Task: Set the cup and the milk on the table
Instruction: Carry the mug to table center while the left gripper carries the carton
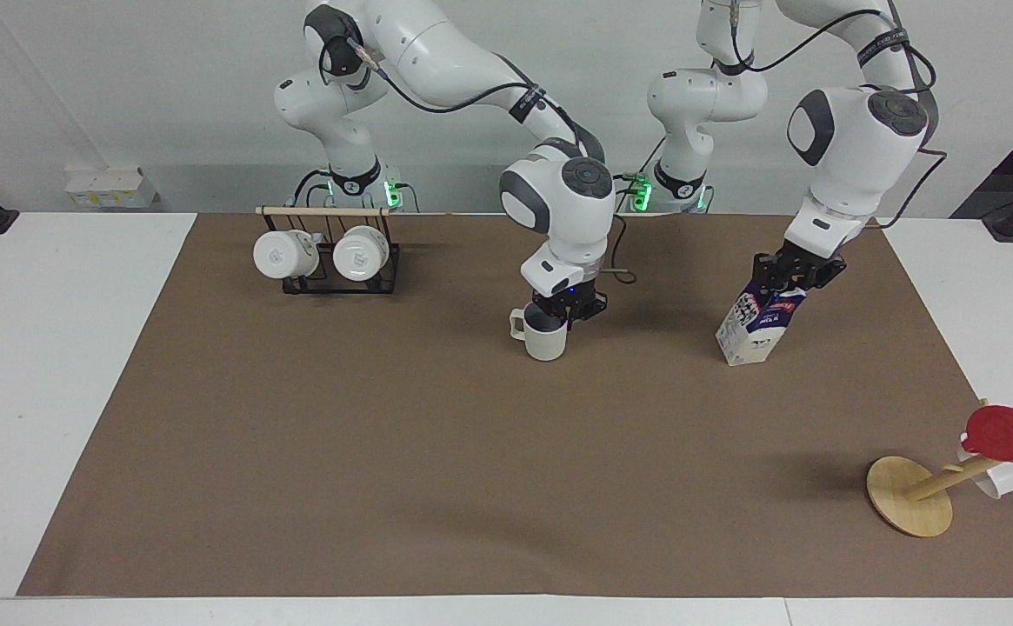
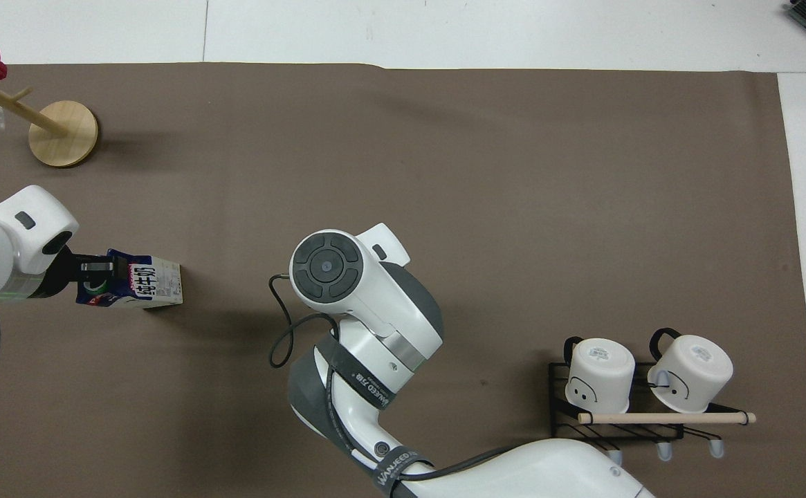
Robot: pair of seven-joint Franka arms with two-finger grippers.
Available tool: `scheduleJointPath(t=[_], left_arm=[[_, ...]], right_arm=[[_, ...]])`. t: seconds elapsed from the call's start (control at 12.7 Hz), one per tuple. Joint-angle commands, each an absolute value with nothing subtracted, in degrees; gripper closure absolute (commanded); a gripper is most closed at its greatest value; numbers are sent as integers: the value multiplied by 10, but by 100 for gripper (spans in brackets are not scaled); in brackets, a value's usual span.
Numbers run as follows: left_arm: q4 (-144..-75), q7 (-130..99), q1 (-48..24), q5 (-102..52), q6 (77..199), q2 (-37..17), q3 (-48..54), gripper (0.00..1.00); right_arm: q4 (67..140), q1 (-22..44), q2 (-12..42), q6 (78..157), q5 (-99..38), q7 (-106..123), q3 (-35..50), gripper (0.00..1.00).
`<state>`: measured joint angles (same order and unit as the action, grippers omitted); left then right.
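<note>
A: Facing view first. How does the right arm stand?

B: It arches down from its base at about eleven o'clock, wrist pointing straight down near the middle of the brown sheet point(image 1: 384, 452). The right gripper point(image 1: 564, 306) sits at the rim of the cup point(image 1: 544, 337), fingers just opening to let go of the rim's wall. The cup is upright, its base on or just at the sheet, handle toward nine o'clock.

A: And the left arm?

B: It comes down from about one o'clock, forearm slanting inward. The left gripper point(image 1: 795, 271) is closed on the gabled top of the milk point(image 1: 760, 320), which stands upright, its base on the sheet. The carton stands toward the left arm's end of the table point(image 1: 45, 348), at three o'clock from the cup.

A: Anything else there?

B: A black rack point(image 1: 332, 261) with two white mugs at about ten o'clock, and an upright wooden stand point(image 1: 910, 496) carrying a red cup point(image 1: 1010, 432) at about four o'clock.

A: Now the overhead view.

B: The right arm's wrist housing hides the cup and its gripper entirely. The left gripper point(image 2: 91, 270) enters at nine o'clock, pinching the milk point(image 2: 147, 281), whose printed side faces the middle of the table. The rack point(image 2: 617, 408) lies at about four o'clock, the stand point(image 2: 63, 124) at ten.
</note>
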<state>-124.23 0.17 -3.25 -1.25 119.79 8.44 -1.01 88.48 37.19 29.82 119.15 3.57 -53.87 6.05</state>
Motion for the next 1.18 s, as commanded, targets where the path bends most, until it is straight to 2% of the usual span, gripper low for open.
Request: scheduleJointPath(t=[0.0, 0.24, 0.39, 0.79, 1.11], left_arm=[[-1217, 3, -29, -16, 1169, 81, -11, 54], [-1189, -2, -35, -46, 1140, 80, -11, 54], [-1171, -35, -44, -63, 1133, 76, -5, 54], [-1147, -199, -168, -62, 1142, 62, -3, 54], [-1152, -286, -265, -62, 1142, 70, -3, 54]], right_arm=[[881, 369, 287, 1200, 39, -542, 62, 0], [859, 369, 270, 1182, 29, -548, 61, 0], [862, 353, 231, 1176, 26, -548, 55, 0], [897, 257, 112, 1079, 27, -463, 55, 0], [914, 138, 37, 1017, 27, -329, 55, 0]])
